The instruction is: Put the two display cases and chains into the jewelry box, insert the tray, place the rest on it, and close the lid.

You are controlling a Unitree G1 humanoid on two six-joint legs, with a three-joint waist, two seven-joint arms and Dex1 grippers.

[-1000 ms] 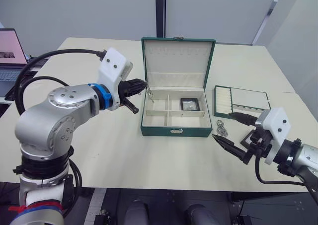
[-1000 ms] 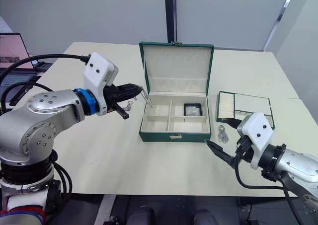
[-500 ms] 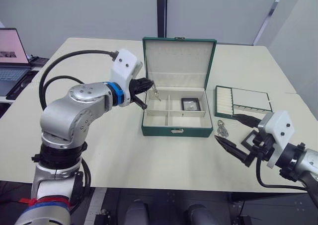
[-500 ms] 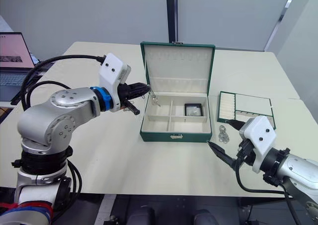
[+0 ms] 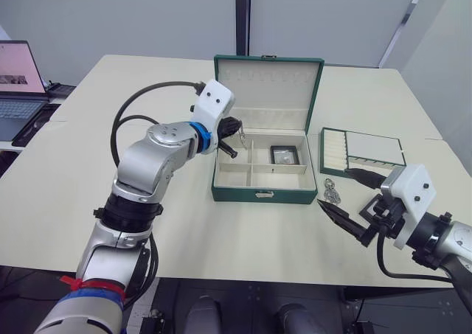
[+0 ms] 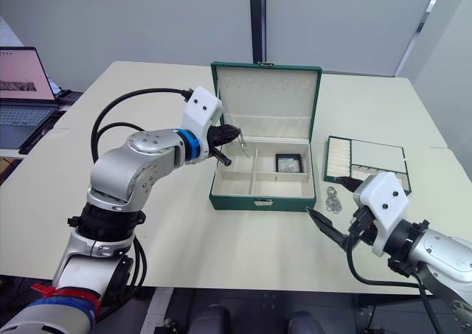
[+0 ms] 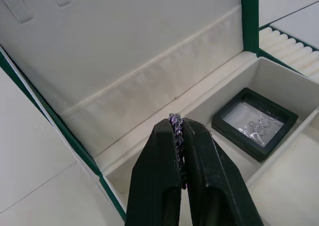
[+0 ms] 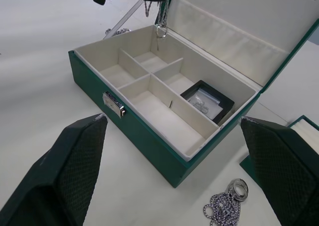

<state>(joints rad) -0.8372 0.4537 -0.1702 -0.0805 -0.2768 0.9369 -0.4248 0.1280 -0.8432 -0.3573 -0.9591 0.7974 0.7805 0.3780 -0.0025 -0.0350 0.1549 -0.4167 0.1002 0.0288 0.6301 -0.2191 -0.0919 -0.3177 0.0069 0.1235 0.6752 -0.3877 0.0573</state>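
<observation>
Cream surface [image 5: 184,223] carries the open jewelry box [image 5: 263,194]; left fingers [image 7: 180,151] pinch a chain [image 7: 175,123] above it, right fingers [image 8: 75,166] spread wide.

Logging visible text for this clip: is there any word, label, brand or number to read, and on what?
None readable.
Laptop screen: it displays something, too small to read.
Jewelry box, its metal clasp, tray: no lettering shows.
</observation>
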